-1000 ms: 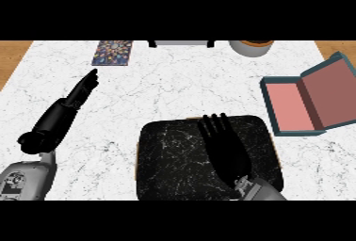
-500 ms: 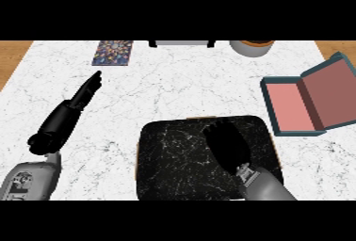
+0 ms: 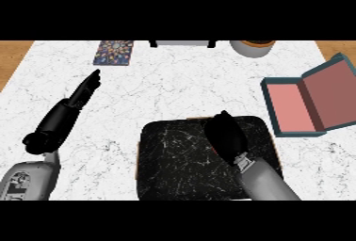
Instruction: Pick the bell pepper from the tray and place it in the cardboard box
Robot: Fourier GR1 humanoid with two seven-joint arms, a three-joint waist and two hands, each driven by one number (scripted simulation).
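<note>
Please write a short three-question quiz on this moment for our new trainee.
1. True or false: the right hand is over the black tray.
2. Which side of the tray is the open box on? A) view's left B) view's right
3. Fill in: the left hand is stretched out over the ____ counter.

Key: 1 true; 2 B; 3 marble.

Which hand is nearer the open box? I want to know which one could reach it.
The right. The right hand is over the black tray, just left of the box. The left hand lies far across the counter, on its left side.
</note>
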